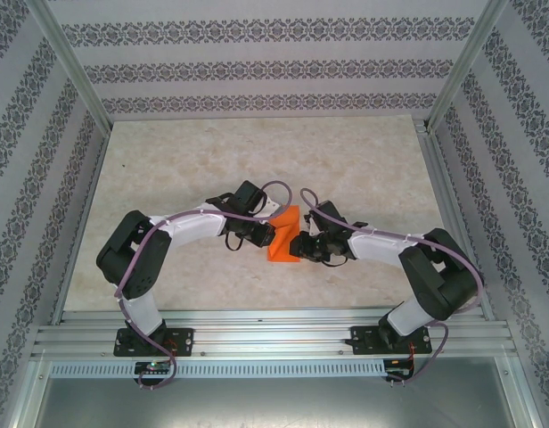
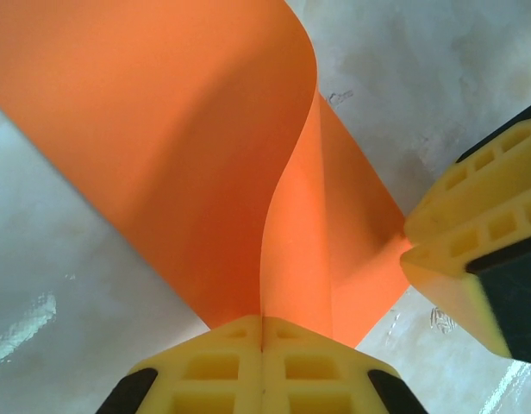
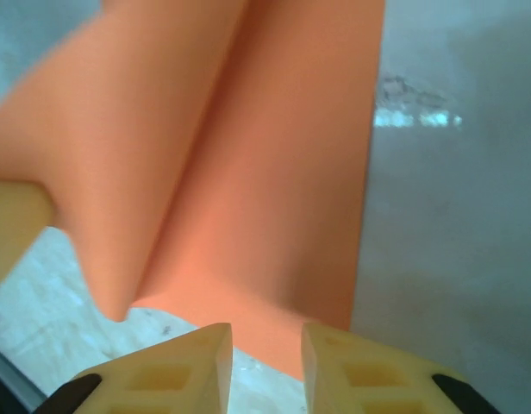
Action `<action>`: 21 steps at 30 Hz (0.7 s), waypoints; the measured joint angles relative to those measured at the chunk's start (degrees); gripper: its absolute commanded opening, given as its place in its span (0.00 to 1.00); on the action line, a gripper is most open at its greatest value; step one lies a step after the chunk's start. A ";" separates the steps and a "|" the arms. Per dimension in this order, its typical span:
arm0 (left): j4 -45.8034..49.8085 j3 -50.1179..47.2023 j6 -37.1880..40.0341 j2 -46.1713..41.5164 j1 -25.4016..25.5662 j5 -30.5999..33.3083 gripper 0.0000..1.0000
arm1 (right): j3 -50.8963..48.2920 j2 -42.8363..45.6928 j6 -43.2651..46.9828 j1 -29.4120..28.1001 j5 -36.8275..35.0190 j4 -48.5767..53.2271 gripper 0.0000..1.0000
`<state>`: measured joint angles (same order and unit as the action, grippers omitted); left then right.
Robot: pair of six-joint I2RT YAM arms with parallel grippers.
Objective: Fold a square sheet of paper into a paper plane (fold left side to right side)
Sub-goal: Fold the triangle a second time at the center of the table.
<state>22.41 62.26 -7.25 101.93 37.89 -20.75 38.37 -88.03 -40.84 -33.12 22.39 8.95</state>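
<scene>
The square sheet of paper [image 1: 285, 236] is bright orange and sits mid-table between the two arms, part of it lifted and curled over. My left gripper [image 1: 267, 234] is shut on its left edge. In the left wrist view the yellow fingertips [image 2: 263, 332] are pressed together and the sheet [image 2: 162, 129] rises from between them in a bend. My right gripper [image 1: 303, 245] is on the sheet's right side. Its jaws [image 3: 265, 345] stand open, with a gap just short of the paper's near edge [image 3: 274, 172]. Its yellow fingers [image 2: 472, 233] touch the sheet's right corner.
The marbled beige tabletop [image 1: 257, 152] stretches beyond the paper. Aluminium rails [image 1: 274, 330] run along the near edge by the arm bases. Patterned walls and metal posts [image 1: 74, 67] close in the left, right and back sides.
</scene>
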 measured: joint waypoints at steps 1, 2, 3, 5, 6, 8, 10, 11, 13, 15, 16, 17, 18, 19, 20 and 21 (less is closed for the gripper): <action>0.00 0.02 0.04 0.00 0.00 0.00 0.06 | -0.44 0.81 -0.70 0.28 0.26 -1.14 0.35; 0.00 0.02 0.11 0.00 -0.02 0.00 0.06 | -0.79 1.36 -1.29 0.59 0.44 -2.16 0.36; 0.00 0.02 0.13 0.00 -0.02 0.00 0.06 | -1.16 1.75 -1.81 0.68 0.66 -3.37 0.38; 0.00 0.02 0.15 0.04 0.00 -0.20 0.06 | -1.81 1.90 -3.48 1.03 1.25 -6.08 0.41; -0.02 0.02 0.15 0.09 -0.02 -0.22 0.07 | -2.10 1.88 -4.17 1.20 1.44 -7.13 0.41; 0.00 0.02 0.17 0.20 -0.02 -0.42 0.07 | -2.38 1.62 -5.73 1.31 2.10 -9.31 0.42; 0.00 0.02 0.17 0.20 -0.02 -0.42 0.06 | -2.40 0.76 -7.21 1.29 2.71 -11.80 0.43; -0.02 0.02 0.17 0.20 -0.02 -0.42 0.06 | -2.45 0.15 -7.91 1.29 3.04 -13.31 0.43; -0.02 0.02 0.17 0.20 -0.02 -0.63 0.07 | -2.45 -1.16 -9.22 1.29 3.48 -15.43 0.42; 0.00 0.02 0.17 0.20 0.00 -0.83 0.07 | -2.54 -2.36 -10.27 1.29 3.69 -17.09 0.42; -0.02 0.02 0.17 0.20 -0.02 -0.87 0.07 | -2.56 -2.93 -10.64 1.27 3.74 -17.62 0.42; -0.02 0.02 0.17 0.20 -0.02 -0.92 0.07 | -2.56 -3.37 -10.84 1.27 3.82 -18.01 0.41; -0.02 0.02 0.17 0.20 0.00 -1.03 0.07 | -2.56 -3.74 -11.17 1.27 3.85 -18.25 0.41; -0.02 0.02 0.17 0.20 -0.02 -1.05 0.07 | -2.56 -4.13 -11.50 1.27 3.85 -18.67 0.41; -0.02 0.02 0.17 0.20 0.00 -1.05 0.07 | -2.56 -4.55 -11.69 1.27 3.87 -19.06 0.40; -0.02 0.02 0.17 0.20 -0.02 -1.05 0.07 | -2.56 -4.98 -11.87 1.27 3.89 -19.45 0.40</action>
<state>22.39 62.28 -7.07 102.13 37.87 -21.80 35.81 -93.01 -52.71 -31.86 26.28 -10.50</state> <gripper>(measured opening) 0.073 0.405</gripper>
